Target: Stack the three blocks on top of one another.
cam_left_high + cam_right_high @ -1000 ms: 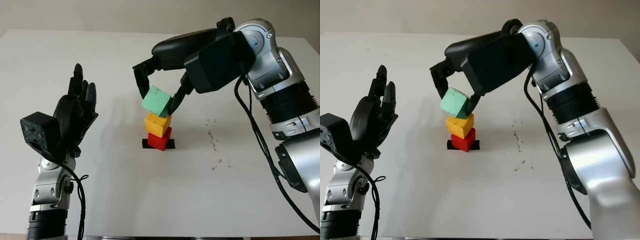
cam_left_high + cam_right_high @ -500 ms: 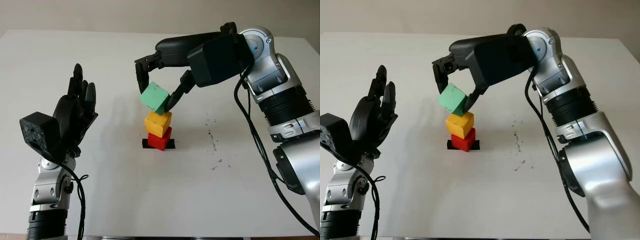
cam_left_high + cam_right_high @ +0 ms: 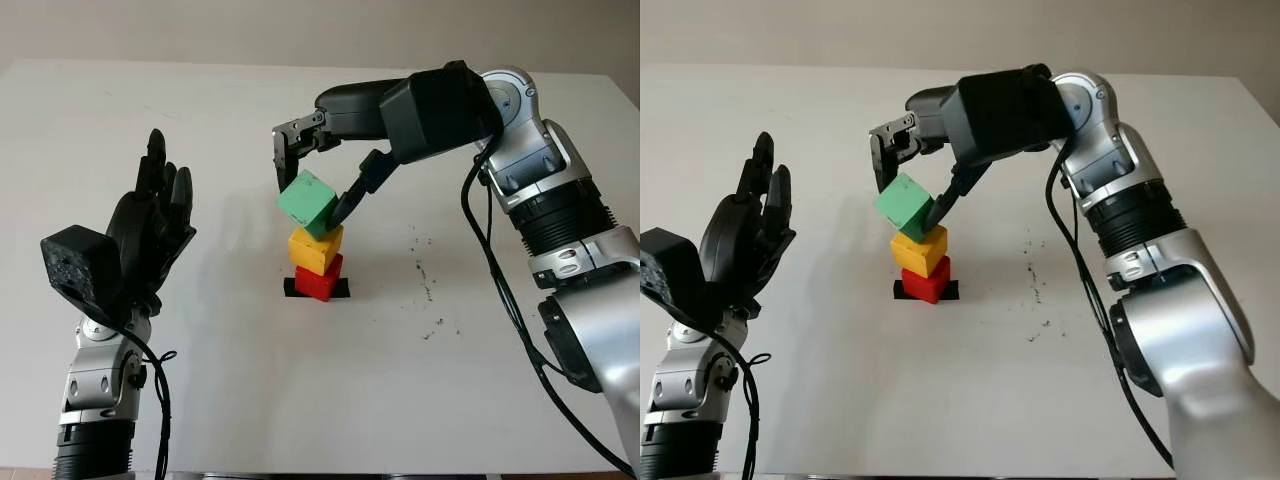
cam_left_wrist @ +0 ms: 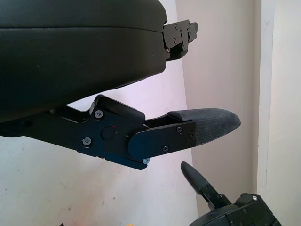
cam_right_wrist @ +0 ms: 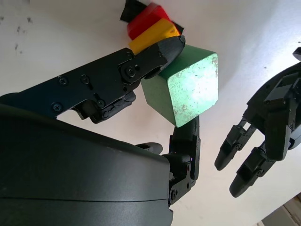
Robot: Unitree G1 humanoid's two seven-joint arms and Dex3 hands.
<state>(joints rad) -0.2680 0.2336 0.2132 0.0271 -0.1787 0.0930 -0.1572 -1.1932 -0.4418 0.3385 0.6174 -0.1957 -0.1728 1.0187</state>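
**Now placing the last block**

Right now I have the green block [image 3: 306, 203] pinched in my right hand [image 3: 312, 180], tilted on a corner and just above the yellow block [image 3: 317, 247], which sits on the red block [image 3: 320, 281] over a black marker [image 3: 342, 289] at mid-table [image 3: 300, 400]. I judge this the final step: the block needs levelling and centring over the yellow one before I let go, or it may slide off. My left hand [image 3: 150, 235] is raised, open, well to the left. From the right wrist view I see fingers [image 5: 186, 136] bearing on opposite faces of the green block; the head views also show that contact.
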